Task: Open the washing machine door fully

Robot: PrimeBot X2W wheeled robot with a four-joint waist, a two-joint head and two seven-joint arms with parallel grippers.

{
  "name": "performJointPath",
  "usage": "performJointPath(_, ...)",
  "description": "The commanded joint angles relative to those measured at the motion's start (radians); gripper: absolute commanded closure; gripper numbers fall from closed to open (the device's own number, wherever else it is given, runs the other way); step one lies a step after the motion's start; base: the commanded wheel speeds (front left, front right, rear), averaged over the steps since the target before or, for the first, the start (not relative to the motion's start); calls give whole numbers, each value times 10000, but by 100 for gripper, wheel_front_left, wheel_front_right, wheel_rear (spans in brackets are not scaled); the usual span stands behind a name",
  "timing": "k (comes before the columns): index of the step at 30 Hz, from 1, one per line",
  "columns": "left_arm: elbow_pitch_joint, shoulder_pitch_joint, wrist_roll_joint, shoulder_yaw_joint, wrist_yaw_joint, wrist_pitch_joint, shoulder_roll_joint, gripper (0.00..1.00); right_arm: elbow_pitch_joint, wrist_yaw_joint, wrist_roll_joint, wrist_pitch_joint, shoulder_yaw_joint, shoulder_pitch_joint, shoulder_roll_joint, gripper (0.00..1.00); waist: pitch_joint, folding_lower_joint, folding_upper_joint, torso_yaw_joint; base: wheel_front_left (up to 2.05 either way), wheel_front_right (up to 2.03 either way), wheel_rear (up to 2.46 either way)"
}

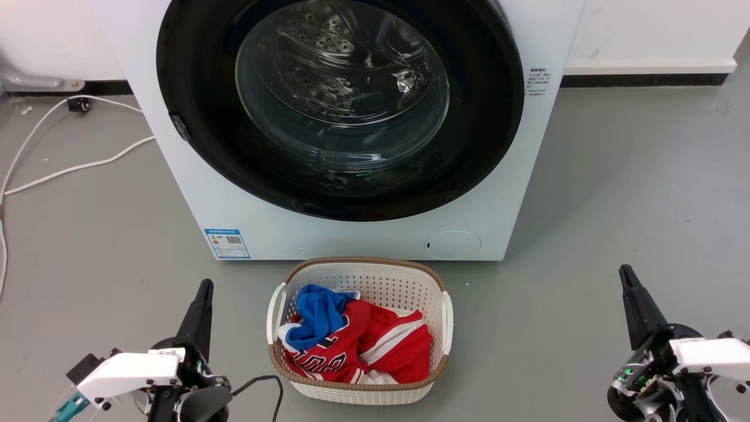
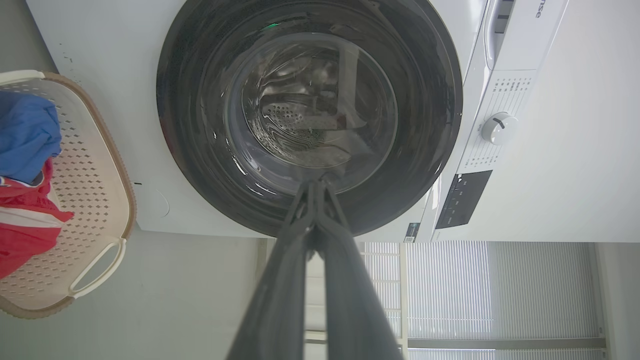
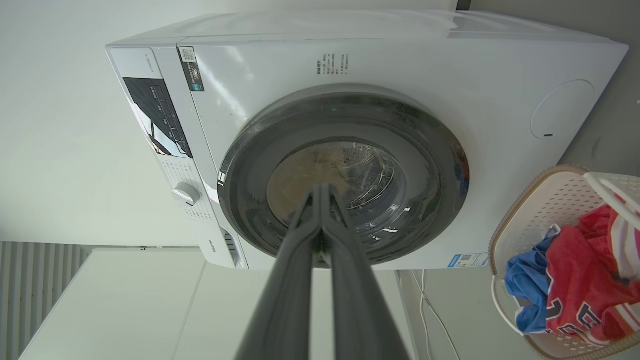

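Nearest, well above the floor, about level with the washing machine door: left gripper (image 1: 202, 299) and right gripper (image 1: 630, 287), both pinched tight together, holding nothing, kept well apart (likely to leave room for the door's swing). Between them, a white basket (image 1: 360, 262) of red and blue clothes, just in front of the washing machine (image 1: 351, 237). Farthest back, the washing machine door (image 1: 343, 88), closed flat against the white front: big, round, shiny black, clear glass bowl in the middle, holey steel drum behind.

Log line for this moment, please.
washing machine door: closed | left gripper: shut, empty, off door | right gripper: shut, empty, off door
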Motion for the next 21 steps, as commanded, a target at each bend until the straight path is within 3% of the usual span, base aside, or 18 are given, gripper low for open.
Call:
performJointPath(1, -11, -59, 1, 23, -23, 27, -24, 100, 10, 0, -35, 46, -13, -117, 41, 100, 0, 0, 0, 0, 0, 0, 0)
performJointPath(3, -11, -59, 1, 21, -23, 27, -24, 100, 10, 0, -37, 49, -15, -117, 43, 100, 0, 0, 0, 0, 0, 0, 0)
performJointPath(4, -1, -1, 0, -3, 0, -4, 0, 0, -2, 0, -9, -5, -3, 1, 2, 0, 0, 0, 0, 0, 0, 0, 0)
performJointPath(13, 58, 298, 281, -94, 0, -316, -18, 0, 167, -1, -393, -309, -21, 344, 23, 0, 8, 0, 0, 0, 0, 0, 0)
performJointPath(21, -285, 299, 1466, 16, 94, -703, -17, 0, -268, 0, -1863, -688, -108, 476, 28, 0, 21, 0, 0, 6, 0, 0, 0)
